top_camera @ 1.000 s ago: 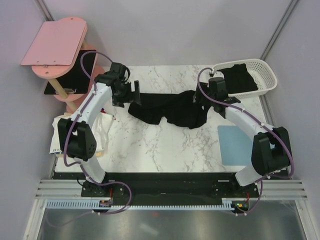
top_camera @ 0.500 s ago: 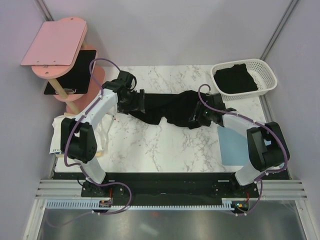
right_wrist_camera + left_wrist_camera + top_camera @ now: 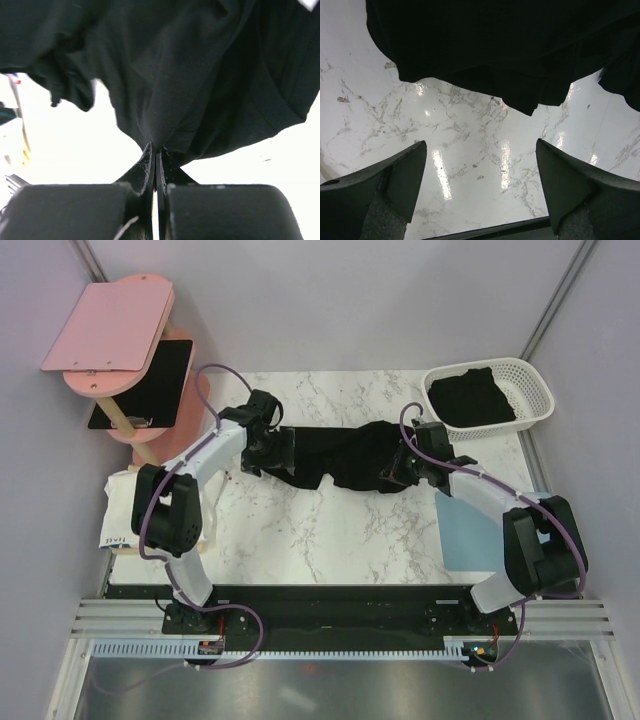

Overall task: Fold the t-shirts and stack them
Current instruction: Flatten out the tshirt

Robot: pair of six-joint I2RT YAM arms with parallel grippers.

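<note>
A crumpled black t-shirt lies stretched across the back half of the marble table. My left gripper hovers at the shirt's left end. In the left wrist view it is open over bare marble, and the shirt's edge lies just beyond the fingertips. At the right end of the shirt, my right gripper is shut. The right wrist view shows that gripper pinching a fold of the black fabric. Another black t-shirt lies in the white basket.
A pink stand holding a black board occupies the back left corner. White cloth lies at the table's left edge. A light blue mat lies at the right, by my right arm.
My right gripper came down onto the shirt's right end and shut on a fold. My left arm swung right and lowered to the shirt's left end, still open.
</note>
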